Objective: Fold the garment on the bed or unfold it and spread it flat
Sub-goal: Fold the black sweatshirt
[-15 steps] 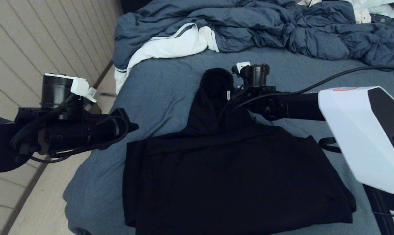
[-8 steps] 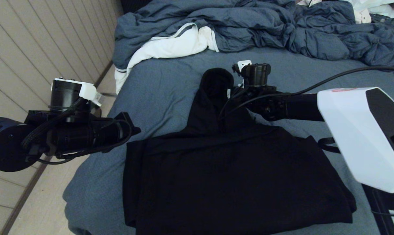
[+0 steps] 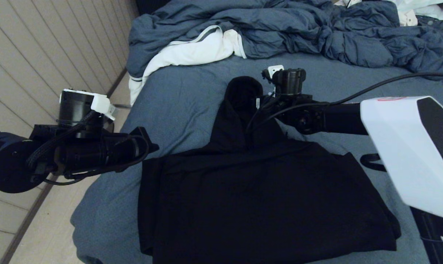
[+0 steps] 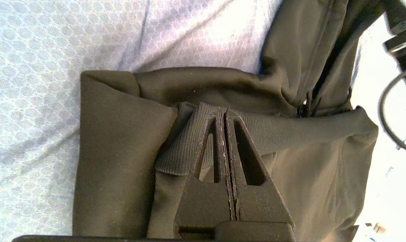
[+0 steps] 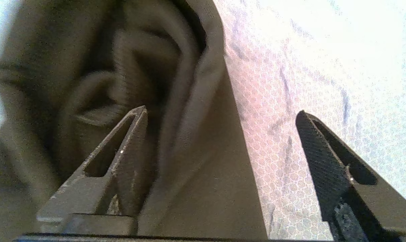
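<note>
The black hoodie lies in the lower middle of the head view on the blue-grey bed, its body already doubled into a broad, roughly rectangular block. The sleeves seem tucked in, though the fabric is too dark to trace them. What is not folded is the hood, which sticks up out of the block toward the centre of the frame as a narrow tongue. By my reckoning the job is well along: the hood has to come down over the body, and perhaps one more fold to make it compact.

The right gripper sits at the hood, centre of the head view, its jaws spread wide with the hood's edge between them and nothing pinched. The left gripper hovers at the left of the head view, just by the block's upper left corner, fingers pressed together; a ribbed cuff or hem lies just under the tips, and they look to hold nothing.

No containers are here. A rumpled blue-grey duvet fills the top of the frame, with a white cloth beside it at upper left.
</note>
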